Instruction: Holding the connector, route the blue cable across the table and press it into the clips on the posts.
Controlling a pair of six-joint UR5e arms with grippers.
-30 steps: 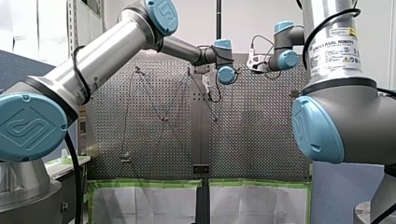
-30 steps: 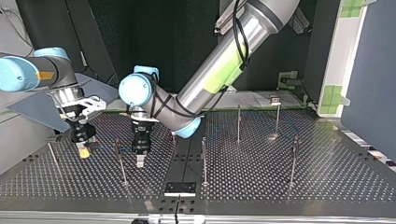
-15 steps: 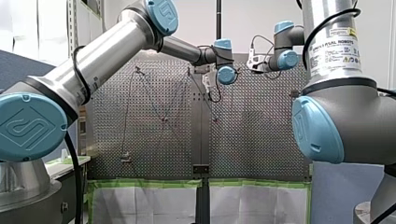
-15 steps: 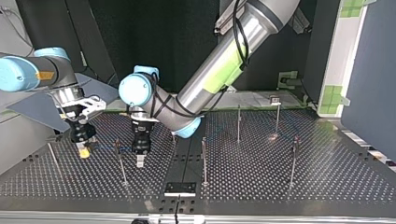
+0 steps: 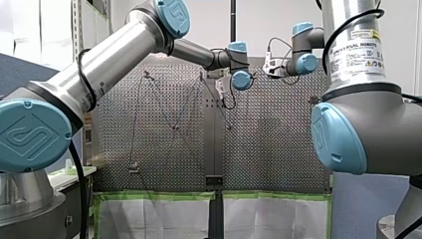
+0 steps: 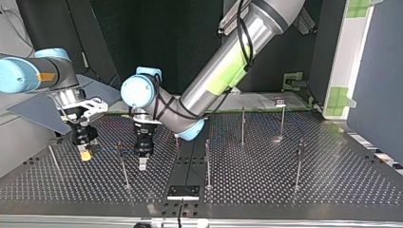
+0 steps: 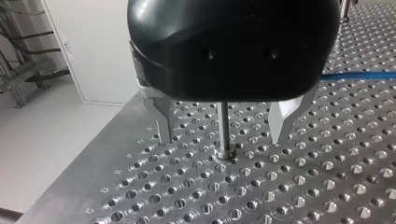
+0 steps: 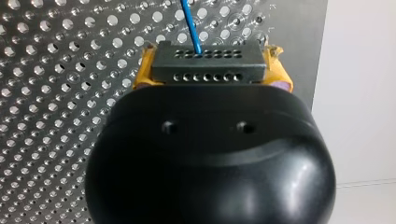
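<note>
**Blue cable gripped at its connector, both arms at a standstill**

Blue cable (image 8: 191,25) runs away from the right pincer (image 8: 210,58), whose yellow pads are closed on the dark connector (image 8: 208,74). In the top view this pincer hangs low over the perforated surface (image 6: 285,185) at the left of the frame. The left pincer (image 7: 223,136) stands just to its right, fingers spread and empty. They straddle a thin post (image 7: 223,116) without touching it.

Compared with a second ago and half a second ago, nothing has shifted: both arms and the cable sit exactly where they were. I read this as a pause in the routing, with the cable held only by the right pincer and no pressing under way.

Much is hard to read. The clips on the posts cannot be made out in any view, so I cannot tell whether the cable is seated in one. In the top view the cable shows only as a faint thread. In the left wrist view the pincer's black body hides the post's upper part and most of the cable. The front view shows neither pincer's fingers clearly.
</note>
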